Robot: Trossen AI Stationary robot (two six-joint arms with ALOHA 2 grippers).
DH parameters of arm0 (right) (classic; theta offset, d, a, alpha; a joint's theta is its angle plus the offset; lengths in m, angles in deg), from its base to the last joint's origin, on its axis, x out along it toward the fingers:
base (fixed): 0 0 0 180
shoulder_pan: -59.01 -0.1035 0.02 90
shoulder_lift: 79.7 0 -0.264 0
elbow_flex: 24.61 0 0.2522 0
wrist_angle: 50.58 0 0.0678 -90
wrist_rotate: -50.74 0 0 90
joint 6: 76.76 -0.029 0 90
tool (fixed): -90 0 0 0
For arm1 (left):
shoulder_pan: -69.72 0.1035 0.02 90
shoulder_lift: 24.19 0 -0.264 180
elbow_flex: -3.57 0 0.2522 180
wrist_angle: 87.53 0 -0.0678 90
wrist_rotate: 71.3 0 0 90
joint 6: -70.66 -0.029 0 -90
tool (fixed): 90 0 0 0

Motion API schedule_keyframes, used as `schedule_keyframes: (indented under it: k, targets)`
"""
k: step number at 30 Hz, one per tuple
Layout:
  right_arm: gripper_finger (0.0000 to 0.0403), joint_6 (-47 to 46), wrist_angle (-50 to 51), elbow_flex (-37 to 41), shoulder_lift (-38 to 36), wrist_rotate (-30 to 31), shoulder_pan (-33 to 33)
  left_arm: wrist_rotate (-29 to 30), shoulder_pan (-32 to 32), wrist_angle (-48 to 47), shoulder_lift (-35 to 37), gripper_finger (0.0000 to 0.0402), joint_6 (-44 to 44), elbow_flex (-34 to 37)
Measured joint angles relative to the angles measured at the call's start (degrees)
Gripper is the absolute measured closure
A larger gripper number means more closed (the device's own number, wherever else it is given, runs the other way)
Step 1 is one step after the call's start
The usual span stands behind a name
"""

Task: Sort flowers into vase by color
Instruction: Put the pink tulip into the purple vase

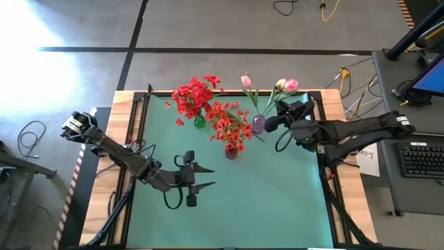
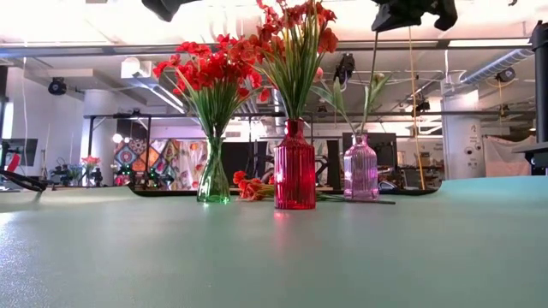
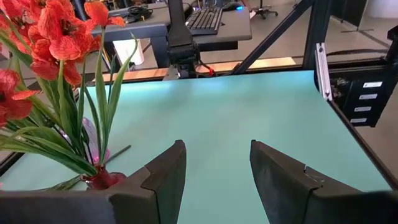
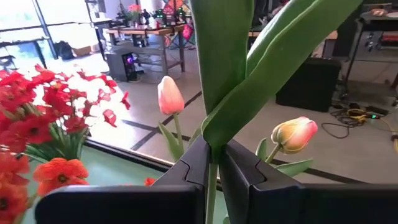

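Over pink vase [image 1: 258,124], right claw [image 4: 213,163] pinching tulip stem [image 4: 211,193]

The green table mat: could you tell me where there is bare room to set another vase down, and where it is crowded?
The green mat is bare along its near edge and right of the open left gripper. It is crowded at the far edge: the green vase, red vase and pink vase cluster there, with the right gripper shut on a tulip stem over the pink vase.

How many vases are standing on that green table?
3, in a row toward the far edge: a green glass vase with red flowers, a red vase in the middle, and a pink vase nearest the right arm.
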Motion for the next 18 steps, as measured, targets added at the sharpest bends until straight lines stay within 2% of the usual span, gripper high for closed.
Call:
schedule_keyframes:
  k: [8, 18]
  targets:
    - [0.0381, 2.2, -3.3, 0.0, 3.0, -1.5, 2.2, 0.0, 0.0, -1.4, 0.0, 0.0237, 0.2, 0.0]
    - [0.0381, 1.8, -3.6, 0.0, 3.3, -1.6, 3.6, 0.0, 0.0, -2.7, 0.0, 0.0237, 1.8, 0.0]
